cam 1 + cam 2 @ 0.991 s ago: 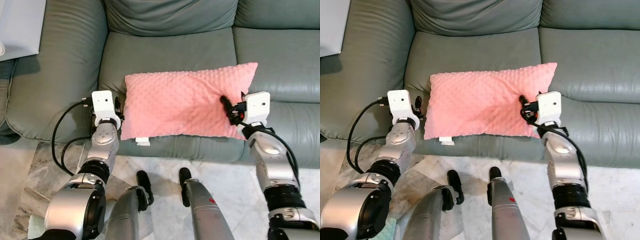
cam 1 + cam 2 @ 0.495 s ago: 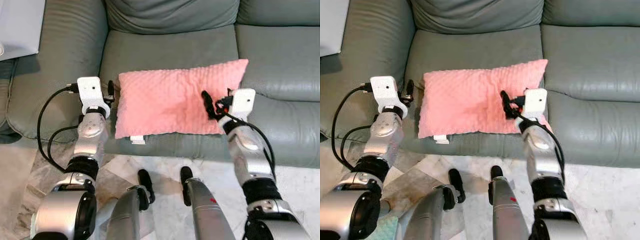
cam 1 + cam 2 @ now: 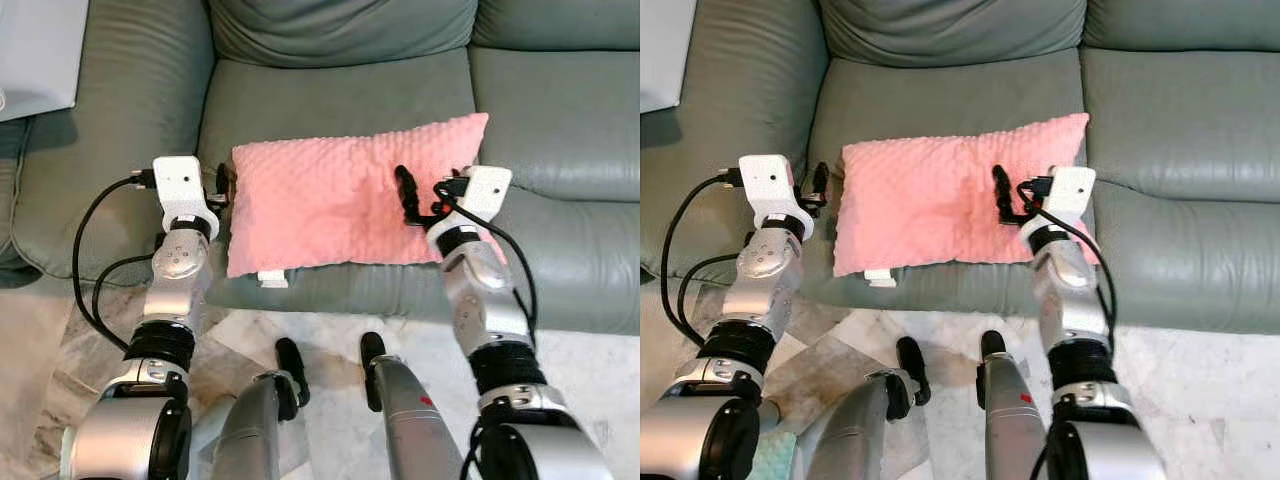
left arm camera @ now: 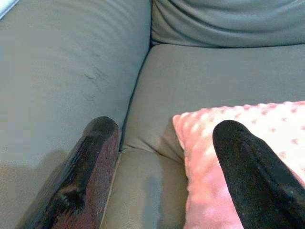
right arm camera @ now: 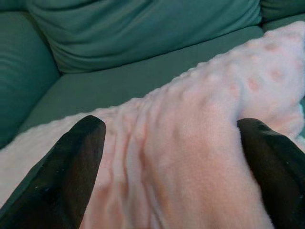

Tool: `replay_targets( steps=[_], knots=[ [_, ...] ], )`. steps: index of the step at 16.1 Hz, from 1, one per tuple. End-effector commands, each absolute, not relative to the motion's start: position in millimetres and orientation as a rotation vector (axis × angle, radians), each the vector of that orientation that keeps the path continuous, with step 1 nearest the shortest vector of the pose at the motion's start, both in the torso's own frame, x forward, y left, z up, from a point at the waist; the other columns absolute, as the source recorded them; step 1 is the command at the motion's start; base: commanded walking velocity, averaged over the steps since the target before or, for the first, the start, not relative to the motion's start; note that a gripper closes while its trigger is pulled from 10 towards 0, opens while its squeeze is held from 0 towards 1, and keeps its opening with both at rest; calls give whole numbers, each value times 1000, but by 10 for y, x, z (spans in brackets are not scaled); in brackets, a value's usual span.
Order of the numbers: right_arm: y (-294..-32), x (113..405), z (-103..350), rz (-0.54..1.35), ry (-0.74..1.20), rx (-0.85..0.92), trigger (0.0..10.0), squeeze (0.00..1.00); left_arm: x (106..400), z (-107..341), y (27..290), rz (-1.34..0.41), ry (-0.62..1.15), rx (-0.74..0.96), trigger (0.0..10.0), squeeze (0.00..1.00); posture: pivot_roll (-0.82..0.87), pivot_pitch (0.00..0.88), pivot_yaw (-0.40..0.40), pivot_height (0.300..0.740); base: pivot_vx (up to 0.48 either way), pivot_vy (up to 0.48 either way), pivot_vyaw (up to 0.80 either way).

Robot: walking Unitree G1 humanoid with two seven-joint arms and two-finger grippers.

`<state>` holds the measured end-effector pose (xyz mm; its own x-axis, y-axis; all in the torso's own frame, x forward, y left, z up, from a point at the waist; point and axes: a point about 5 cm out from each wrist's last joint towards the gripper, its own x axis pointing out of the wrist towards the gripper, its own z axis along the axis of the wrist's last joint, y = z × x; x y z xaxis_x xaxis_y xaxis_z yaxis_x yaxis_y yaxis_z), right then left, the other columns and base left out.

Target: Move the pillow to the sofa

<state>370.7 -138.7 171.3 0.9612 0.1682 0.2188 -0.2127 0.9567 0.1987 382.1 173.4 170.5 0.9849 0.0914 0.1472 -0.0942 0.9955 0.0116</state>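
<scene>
The pink dotted pillow (image 3: 330,205) lies flat on the grey-green sofa's seat cushion (image 3: 340,100), near its front edge. My left gripper (image 3: 222,183) is open at the pillow's left end. In the left wrist view one finger (image 4: 248,167) rests over the pillow's corner (image 4: 205,143) and the other finger (image 4: 90,157) is on the sofa beside it. My right gripper (image 3: 420,198) sits on the pillow's right part. It is open, its fingers (image 5: 71,157) wide apart with pillow fabric (image 5: 181,143) bulging between them.
The sofa's left armrest (image 3: 110,150) is close beside my left arm, and the back cushion (image 3: 340,30) rises behind the pillow. A second seat cushion (image 3: 560,110) lies to the right. A pale flat object (image 3: 40,50) sits at the upper left. Marble floor (image 3: 320,325) and my legs are below.
My right gripper has slid leftward over the pillow from its right end. The pillow has shifted a little to the left on the seat. My left gripper has moved slightly left too.
</scene>
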Motion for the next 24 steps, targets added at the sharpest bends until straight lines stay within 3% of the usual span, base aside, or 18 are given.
replay_targets(
  steps=[1,4,5,6,7,12,16,19,24],
  knots=[
    [-1327,3664,1614,210,-170,245,10000,1000,3760,1547,1782,97,-95,15,10000,0,-161,570,140,740,0,0,0],
    [-1302,3633,1587,230,-164,225,10000,1000,3729,1497,1746,81,-81,15,10000,0,-166,541,133,740,0,0,0],
    [-1333,3592,1570,233,-161,140,10000,1000,3704,1480,1717,63,-78,16,10000,0,-168,524,130,740,0,0,0],
    [-1379,3555,1548,218,-156,45,10000,847,3678,1459,1703,50,-76,18,10000,0,-175,501,125,740,0,0,0],
    [-1461,3489,1480,200,-134,-51,10000,0,3630,1399,1701,34,-68,28,10000,0,-178,465,118,740,0,0,0],
    [-1644,3137,1333,133,-115,-92,10000,0,3238,1079,1735,33,-4,25,10000,0,-176,320,89,740,0,0,0],
    [-1498,3054,1395,149,-131,-74,10000,0,3050,1040,1711,33,3,14,10000,0,-156,224,69,740,0,0,0],
    [-1295,2944,1386,267,-126,-46,10000,0,2942,1009,1750,52,4,3,10000,0,-137,138,42,740,0,0,0],
    [-1251,2793,1337,357,-91,-5,10000,0,2763,888,1802,91,49,14,10000,0,-97,51,-4,740,0,0,0]
  ],
)
